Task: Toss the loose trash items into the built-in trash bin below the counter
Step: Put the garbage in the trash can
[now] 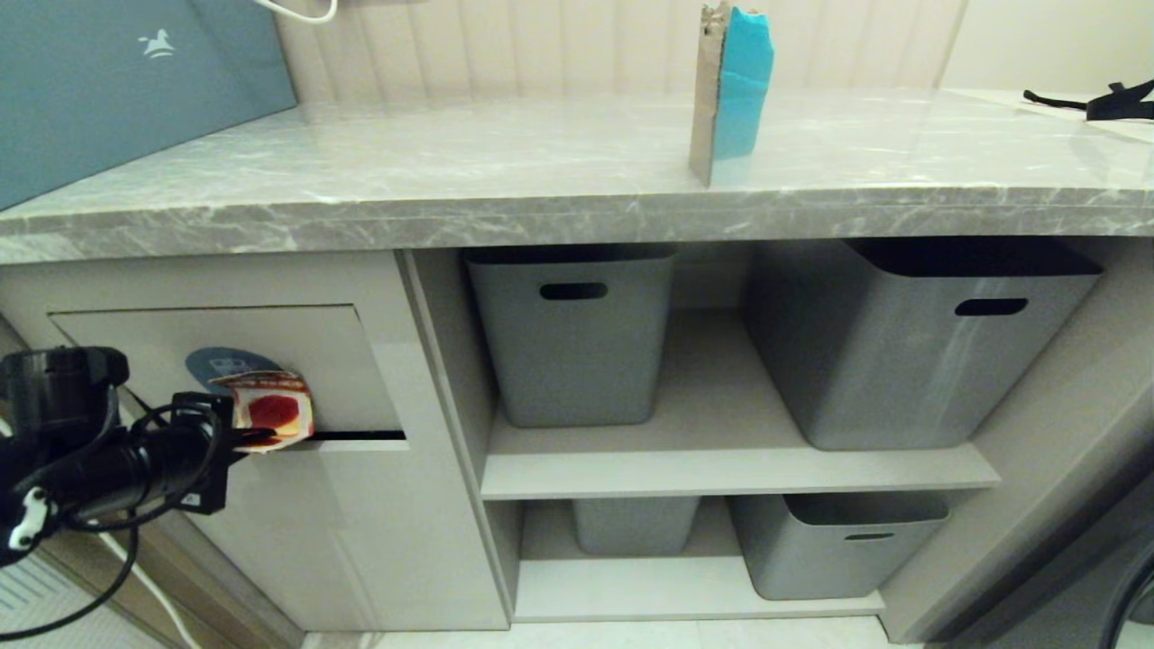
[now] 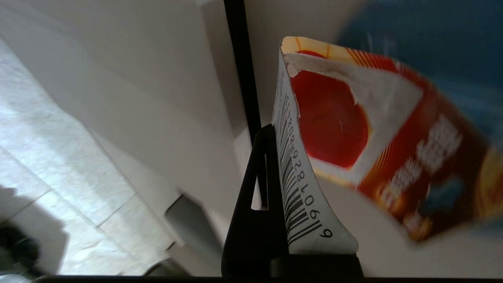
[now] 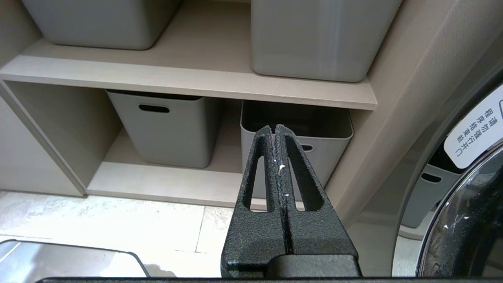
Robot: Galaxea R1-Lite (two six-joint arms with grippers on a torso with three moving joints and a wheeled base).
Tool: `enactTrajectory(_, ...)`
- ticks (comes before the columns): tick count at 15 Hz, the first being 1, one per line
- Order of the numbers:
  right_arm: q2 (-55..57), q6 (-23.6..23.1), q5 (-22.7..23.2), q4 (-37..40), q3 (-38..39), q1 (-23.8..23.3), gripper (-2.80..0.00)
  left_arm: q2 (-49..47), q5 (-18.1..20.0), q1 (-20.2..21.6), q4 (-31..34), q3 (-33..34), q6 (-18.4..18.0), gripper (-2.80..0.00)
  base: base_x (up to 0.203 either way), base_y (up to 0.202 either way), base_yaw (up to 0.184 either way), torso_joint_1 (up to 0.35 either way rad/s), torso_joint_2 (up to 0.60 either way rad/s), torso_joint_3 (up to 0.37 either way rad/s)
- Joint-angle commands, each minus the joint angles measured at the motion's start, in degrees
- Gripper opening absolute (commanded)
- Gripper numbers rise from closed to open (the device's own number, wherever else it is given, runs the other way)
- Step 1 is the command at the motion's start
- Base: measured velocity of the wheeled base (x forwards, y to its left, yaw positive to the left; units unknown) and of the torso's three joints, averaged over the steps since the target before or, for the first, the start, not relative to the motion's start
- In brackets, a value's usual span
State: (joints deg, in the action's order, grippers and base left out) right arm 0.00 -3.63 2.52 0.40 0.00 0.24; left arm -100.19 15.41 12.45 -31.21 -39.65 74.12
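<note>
Midway, apparently: the left gripper (image 1: pixel 242 439) has its fingers clamped on the blister card (image 1: pixel 270 410) right at the trash flap (image 1: pixel 297 361); the teal cardboard piece (image 1: pixel 732 90) waits above on the desk (image 1: pixel 451 180). The right gripper (image 3: pixel 277 131) has its fingers together.

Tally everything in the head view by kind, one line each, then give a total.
Grey storage bins: 4
Trash pieces: 2, the blister card held in the left gripper, and the cardboard piece on the counter
Blue-grey box: 1
Trash bin flap: 1
Total: 8

Blue sticker (image 1: pixel 221 364) half hidden behind blister card (image 1: pixel 270 410), card's print blurred
</note>
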Motion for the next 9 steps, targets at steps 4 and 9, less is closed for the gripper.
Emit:
enactTrajectory(4, -0.09, 0.02, 0.03, -0.05, 0.00, 0.02, -2.80, -10.24, 0.32, 0.04, -0.13, -11.37, 5.82, -2.80, 0.000, 0.000, 0.000, 0.000, 0.00, 0.000)
enactTrajectory(9, -0.09, 0.00, 0.03, -0.01, 0.00, 0.02, -2.80, -14.53, 0.15, -3.08, 0.24, -17.47, 9.31, -2.80, 0.000, 0.000, 0.000, 0.000, 0.00, 0.000)
